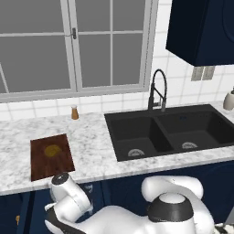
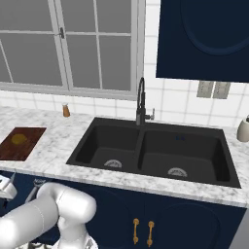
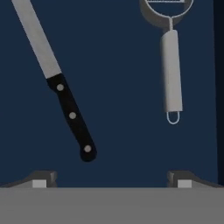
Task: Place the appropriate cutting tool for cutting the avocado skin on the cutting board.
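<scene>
Our pincer point(image 3: 112, 178) is wide open and holds nothing; in the hand view its two dark tips poke up at the bottom, far apart. Just above them lies the knife point(image 3: 57, 74), flat on a dark blue floor that we think is the inside of a drawer. Its black handle point(image 3: 73, 116) points down and to the right, toward the gap between the tips, and its long silver blade point(image 3: 36, 37) slants up and away to the left. Beside it, well apart on the right, lies a short silver tool with a round slotted head point(image 3: 171, 65); that is the peeler, the right one, so we should go for it. To do this step well, we should slide right until its handle sits well between the tips, go down, then squeeze the handle, not the head. The cutting board point(image 1: 51, 156) waits on the bench point(image 1: 91, 141) left of the sink point(image 1: 176, 130), with the avocado point(image 1: 52, 150) on it. We can read no writing or labels anywhere.
</scene>
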Motion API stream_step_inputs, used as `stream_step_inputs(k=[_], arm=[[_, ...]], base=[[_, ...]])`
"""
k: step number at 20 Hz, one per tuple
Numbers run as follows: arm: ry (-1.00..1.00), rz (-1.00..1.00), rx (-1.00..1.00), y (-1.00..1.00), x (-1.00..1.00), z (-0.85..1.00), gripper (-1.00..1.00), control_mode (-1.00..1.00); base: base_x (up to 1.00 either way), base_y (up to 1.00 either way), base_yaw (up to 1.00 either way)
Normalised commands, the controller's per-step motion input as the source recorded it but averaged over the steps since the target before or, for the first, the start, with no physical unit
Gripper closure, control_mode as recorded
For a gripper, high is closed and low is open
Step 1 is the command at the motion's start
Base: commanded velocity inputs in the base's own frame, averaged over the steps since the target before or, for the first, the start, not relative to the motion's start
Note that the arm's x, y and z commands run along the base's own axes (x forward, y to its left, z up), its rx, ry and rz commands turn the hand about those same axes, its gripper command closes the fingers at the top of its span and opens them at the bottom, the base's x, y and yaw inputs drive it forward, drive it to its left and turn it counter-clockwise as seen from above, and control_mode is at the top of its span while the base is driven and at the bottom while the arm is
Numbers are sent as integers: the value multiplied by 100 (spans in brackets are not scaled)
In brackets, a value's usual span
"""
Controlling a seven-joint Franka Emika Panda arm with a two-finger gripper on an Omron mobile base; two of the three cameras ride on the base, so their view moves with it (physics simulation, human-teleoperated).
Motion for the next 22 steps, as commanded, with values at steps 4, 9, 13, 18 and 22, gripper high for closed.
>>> stream_step_inputs(k=[4,9,13,18,22], arm=[[3,0,0,10,14,-29,-100,-100],[1,0,0,19,5,-39,-100,-100],[0,0,0,15,2,-21,-100,-100],[4,0,0,6,14,-32,-100,-100],[7,0,0,14,37,-30,-100,-100]], base=[[0,0,0],[0,0,0],[0,0,0],[0,0,0],[0,0,0]])
